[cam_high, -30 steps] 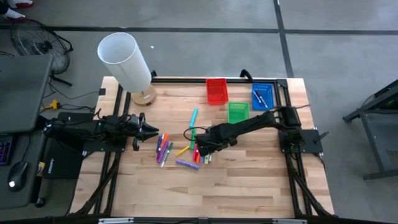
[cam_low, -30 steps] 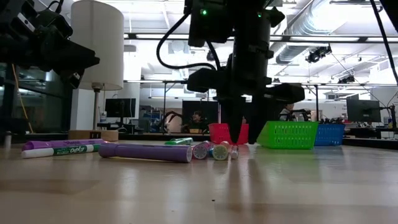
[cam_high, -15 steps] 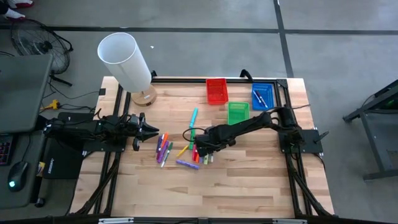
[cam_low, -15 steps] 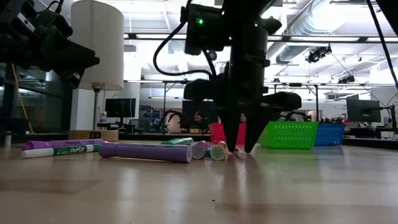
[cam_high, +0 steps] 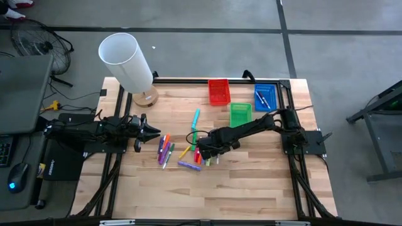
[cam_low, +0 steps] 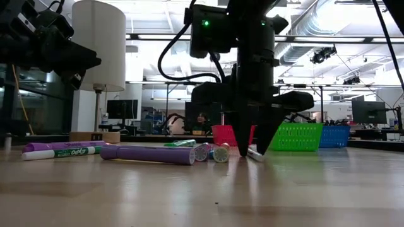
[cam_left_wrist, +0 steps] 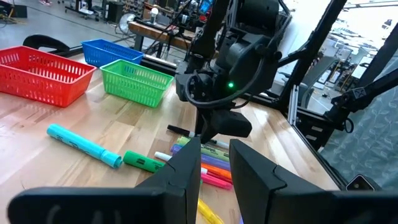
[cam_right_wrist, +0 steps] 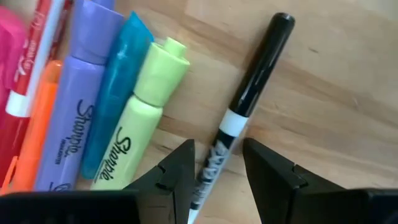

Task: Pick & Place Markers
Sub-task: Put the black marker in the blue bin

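Several markers (cam_high: 165, 149) in mixed colours lie in the middle of the table, among them a teal one (cam_high: 196, 117) and a purple one (cam_high: 188, 166). My right gripper (cam_high: 204, 152) is down among the right-hand markers. In the right wrist view it is open, its fingers (cam_right_wrist: 180, 168) on either side of a white marker with a black cap (cam_right_wrist: 255, 74), beside yellow-green, teal and purple markers (cam_right_wrist: 143, 118). In the low view its fingertips (cam_low: 243, 146) reach the table top. My left gripper (cam_high: 147, 133) hovers open and empty at the left of the pile.
Red (cam_high: 218, 91), green (cam_high: 240, 113) and blue (cam_high: 264, 97) trays stand at the back right; the blue one holds something. A white lamp (cam_high: 125, 61) on a wooden base stands at the back left. Bare wood lies along the front edge.
My right gripper has come down onto the table top and shifted slightly, its fingers now on either side of the black-capped marker. The left arm has not moved.
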